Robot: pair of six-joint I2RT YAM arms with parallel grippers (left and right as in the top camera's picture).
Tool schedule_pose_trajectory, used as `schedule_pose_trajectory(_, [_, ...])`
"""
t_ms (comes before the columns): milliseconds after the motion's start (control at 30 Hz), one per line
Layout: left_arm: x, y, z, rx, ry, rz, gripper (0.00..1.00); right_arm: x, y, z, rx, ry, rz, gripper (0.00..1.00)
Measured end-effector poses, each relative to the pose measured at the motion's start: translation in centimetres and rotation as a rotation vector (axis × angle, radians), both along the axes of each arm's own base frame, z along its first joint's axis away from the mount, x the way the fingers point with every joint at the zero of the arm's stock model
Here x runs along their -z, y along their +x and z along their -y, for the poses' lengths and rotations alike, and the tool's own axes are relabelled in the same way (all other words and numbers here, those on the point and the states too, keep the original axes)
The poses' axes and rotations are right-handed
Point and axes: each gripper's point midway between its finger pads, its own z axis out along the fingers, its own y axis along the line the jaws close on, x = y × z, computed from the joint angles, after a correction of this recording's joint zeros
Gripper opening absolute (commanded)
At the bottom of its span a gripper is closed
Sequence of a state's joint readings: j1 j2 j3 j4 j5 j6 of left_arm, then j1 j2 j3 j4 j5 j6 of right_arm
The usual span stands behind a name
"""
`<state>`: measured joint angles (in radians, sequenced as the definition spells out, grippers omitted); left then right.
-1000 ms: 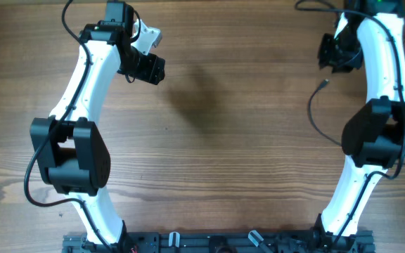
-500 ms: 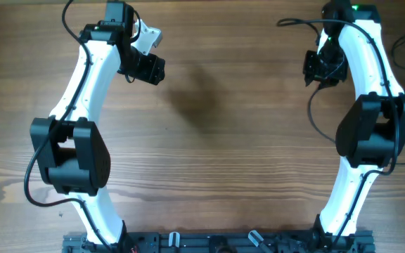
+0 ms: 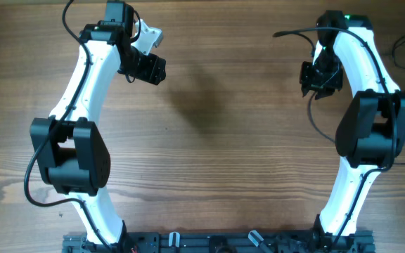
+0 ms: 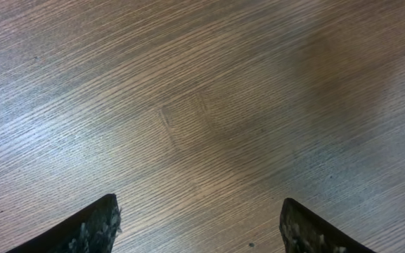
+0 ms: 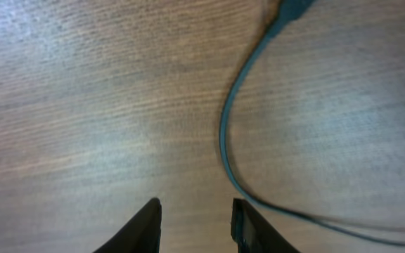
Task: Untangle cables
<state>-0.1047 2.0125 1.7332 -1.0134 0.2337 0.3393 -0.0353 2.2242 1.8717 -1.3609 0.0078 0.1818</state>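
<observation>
A thin dark cable (image 5: pixel 225 144) curves across the wood in the right wrist view, with a plug tip (image 5: pixel 292 8) at the top edge. It passes just right of my right gripper (image 5: pixel 197 214), which is narrowly open with nothing between its fingers. In the overhead view this gripper (image 3: pixel 313 77) hangs at the far right, above a thin cord loop (image 3: pixel 310 116). More thin cords (image 3: pixel 403 48) lie at the right edge. My left gripper (image 4: pixel 200 214) is wide open over bare wood, at the far left in the overhead view (image 3: pixel 150 69).
A thicker black wire (image 3: pixel 294 31) sticks out left from the right arm's wrist. The arm bases and a black rail (image 3: pixel 216 242) sit along the near edge. A dark shadow patch (image 3: pixel 195 98) lies on the wooden table.
The right arm has swung from the far right corner toward the left and nearer, its gripper now beside the cord loop. The left arm has not moved.
</observation>
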Motion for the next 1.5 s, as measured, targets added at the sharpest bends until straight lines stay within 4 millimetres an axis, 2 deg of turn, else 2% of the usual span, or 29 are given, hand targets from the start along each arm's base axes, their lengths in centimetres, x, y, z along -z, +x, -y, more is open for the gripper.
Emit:
schedule_pose_trajectory(200, [0.0, 0.0, 0.0, 0.000, 0.000, 0.002, 0.75, 1.8, 0.3, -0.4, -0.026, 0.001, 0.021, 0.37])
schedule_pose_trajectory(400, [0.0, 0.1, 0.0, 0.004, 0.000, 0.007, 0.75, 4.3, -0.8, -1.1, -0.057, 0.004, 0.000, 0.38])
schedule_pose_trajectory(500, [-0.1, 0.2, 0.0, 0.007, 0.001, 0.009, 0.75, 4.9, -1.2, -1.1, -0.057, 0.005, -0.007, 0.38])
schedule_pose_trajectory(1500, [-0.1, 0.2, 0.0, 0.014, 0.002, 0.011, 0.75, 5.1, -0.6, -1.0, -0.061, 0.004, 0.019, 0.42])
